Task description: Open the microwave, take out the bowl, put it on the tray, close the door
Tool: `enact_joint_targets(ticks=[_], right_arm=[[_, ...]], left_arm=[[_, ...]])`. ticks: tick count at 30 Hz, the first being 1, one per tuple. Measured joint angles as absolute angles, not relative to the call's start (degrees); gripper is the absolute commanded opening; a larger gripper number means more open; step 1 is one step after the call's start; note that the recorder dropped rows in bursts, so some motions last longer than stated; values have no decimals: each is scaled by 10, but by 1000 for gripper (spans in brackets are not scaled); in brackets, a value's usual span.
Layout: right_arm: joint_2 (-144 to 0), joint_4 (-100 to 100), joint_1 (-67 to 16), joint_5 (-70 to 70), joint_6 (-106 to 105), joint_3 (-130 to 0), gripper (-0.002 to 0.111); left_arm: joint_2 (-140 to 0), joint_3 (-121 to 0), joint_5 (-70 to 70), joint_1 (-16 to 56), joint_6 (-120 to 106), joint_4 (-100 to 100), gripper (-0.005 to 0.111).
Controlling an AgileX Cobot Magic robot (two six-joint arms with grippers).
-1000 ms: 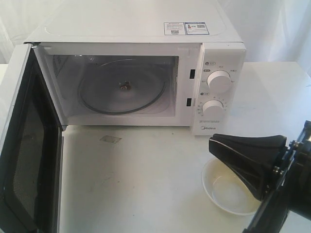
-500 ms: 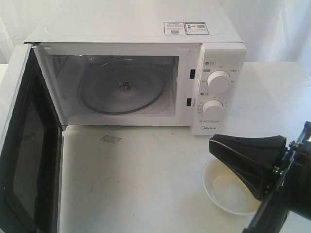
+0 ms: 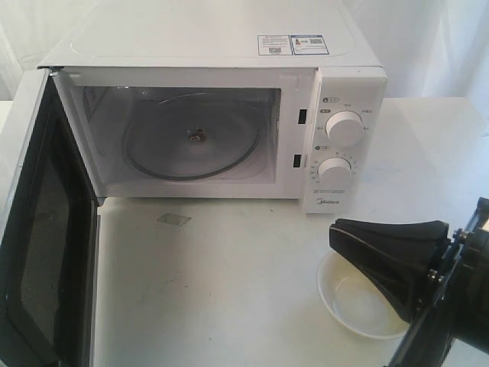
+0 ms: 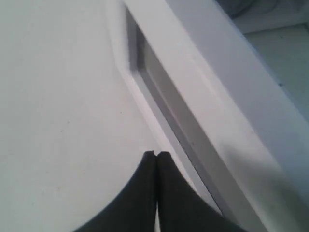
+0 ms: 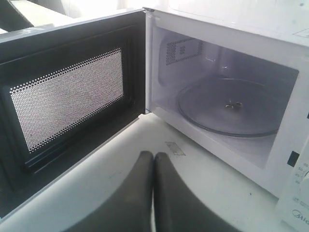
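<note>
The white microwave (image 3: 229,46) stands at the back with its door (image 3: 46,229) swung wide open to the left. Its cavity holds only the glass turntable (image 3: 191,138). The cream bowl (image 3: 353,307) sits on the white surface at the front right, partly hidden under my right gripper (image 3: 336,229). That gripper (image 5: 154,154) is shut with nothing in it and hovers above the bowl, facing the open cavity. My left gripper (image 4: 156,153) is shut and empty, close to a white panel with a raised white bar (image 4: 217,101). It does not show in the exterior view. I can make out no tray.
Two round dials (image 3: 344,128) sit on the microwave's right panel. A small grey patch (image 3: 173,219) lies on the table in front of the cavity. The open door's dark mesh window (image 5: 67,96) juts forward along the left side.
My right gripper has sunk slightly towards the bowl. The door, the bowl and the microwave have not moved.
</note>
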State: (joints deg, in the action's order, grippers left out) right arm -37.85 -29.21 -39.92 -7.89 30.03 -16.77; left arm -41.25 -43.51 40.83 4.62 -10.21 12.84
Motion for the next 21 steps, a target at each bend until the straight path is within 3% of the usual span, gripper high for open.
enact_joint_targets(ticks=[21], right_arm=[[-379, -292, -399, -84, 300, -168, 0]], left_arm=[[-598, -435, 312, 46, -448, 505, 0]])
